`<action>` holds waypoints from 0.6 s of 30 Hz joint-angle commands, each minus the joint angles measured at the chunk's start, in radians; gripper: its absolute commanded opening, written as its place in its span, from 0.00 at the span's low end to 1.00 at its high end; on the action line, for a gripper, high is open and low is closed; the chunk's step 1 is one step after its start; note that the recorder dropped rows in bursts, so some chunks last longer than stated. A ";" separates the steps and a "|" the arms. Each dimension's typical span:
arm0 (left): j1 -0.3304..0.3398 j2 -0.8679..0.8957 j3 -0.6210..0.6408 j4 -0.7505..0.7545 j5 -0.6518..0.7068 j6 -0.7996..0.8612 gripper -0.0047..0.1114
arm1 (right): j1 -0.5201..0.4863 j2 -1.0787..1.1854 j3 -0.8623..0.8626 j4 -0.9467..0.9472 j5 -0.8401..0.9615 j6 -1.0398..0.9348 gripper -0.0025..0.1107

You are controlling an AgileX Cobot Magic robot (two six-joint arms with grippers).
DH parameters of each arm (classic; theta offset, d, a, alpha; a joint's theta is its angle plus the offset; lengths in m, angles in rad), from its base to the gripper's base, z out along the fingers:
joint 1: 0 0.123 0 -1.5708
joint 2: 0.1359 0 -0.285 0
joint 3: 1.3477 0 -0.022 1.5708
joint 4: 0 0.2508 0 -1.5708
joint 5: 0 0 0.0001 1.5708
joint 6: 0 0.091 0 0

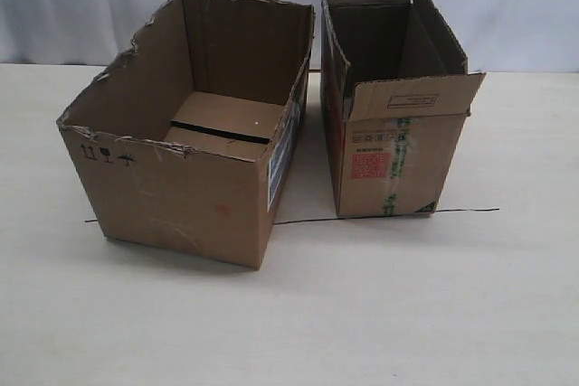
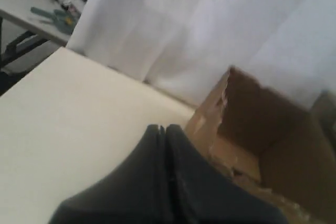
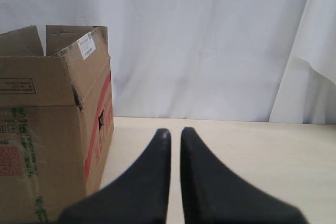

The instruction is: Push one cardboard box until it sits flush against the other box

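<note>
The cardboard box (image 1: pixel 181 196), wide with a ragged torn rim and small black symbols, stands at the left of the table, turned slightly askew. The other box (image 1: pixel 398 160), narrower with flaps, a red label and green-printed tape, stands to its right across a wedge-shaped gap. Neither gripper shows in the exterior view. My left gripper (image 2: pixel 165 127) is shut and empty, above the table just outside a torn corner of the cardboard box (image 2: pixel 252 114). My right gripper (image 3: pixel 175 132) is held level well above bare table beside the other box (image 3: pixel 47 129), its fingers a narrow slit apart, holding nothing.
A thin black line (image 1: pixel 470 211) runs across the table under both boxes' fronts. A white curtain (image 1: pixel 90 6) closes off the back. A second table with tools (image 2: pixel 47 14) stands beyond the left edge of this one.
</note>
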 commanded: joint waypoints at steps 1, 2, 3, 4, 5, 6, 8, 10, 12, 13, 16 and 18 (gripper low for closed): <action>-0.006 0.284 -0.160 -0.311 0.268 0.485 0.04 | 0.000 -0.002 0.004 0.004 0.003 -0.001 0.07; -0.006 0.348 -0.179 -0.384 0.319 0.570 0.04 | 0.000 -0.002 0.004 0.004 0.003 -0.001 0.07; -0.006 0.398 -0.189 -0.433 0.352 0.625 0.04 | 0.000 -0.002 0.004 0.004 0.003 -0.001 0.07; -0.006 0.457 -0.198 -0.472 0.382 0.684 0.04 | 0.000 -0.002 0.004 0.004 0.003 -0.001 0.07; -0.006 0.512 -0.205 -0.488 0.400 0.724 0.04 | 0.000 -0.002 0.004 0.004 0.003 -0.001 0.07; -0.006 0.552 -0.210 -0.483 0.412 0.735 0.04 | 0.000 -0.002 0.004 0.004 0.003 -0.001 0.07; -0.007 0.634 -0.225 -0.453 0.430 0.737 0.04 | 0.000 -0.002 0.004 0.004 0.003 -0.001 0.07; -0.040 0.683 -0.236 -0.428 0.437 0.730 0.04 | 0.000 -0.002 0.004 0.004 0.003 -0.001 0.07; -0.102 0.706 -0.244 -0.383 0.439 0.687 0.04 | 0.000 -0.002 0.004 0.004 0.003 -0.001 0.07; -0.148 0.712 -0.246 -0.347 0.430 0.644 0.04 | 0.000 -0.002 0.004 0.004 0.003 -0.001 0.07; -0.294 0.730 -0.246 -0.264 0.372 0.518 0.04 | 0.000 -0.002 0.004 0.004 0.003 -0.001 0.07; -0.383 0.755 -0.248 -0.222 0.314 0.446 0.04 | 0.000 -0.002 0.004 0.004 0.003 -0.001 0.07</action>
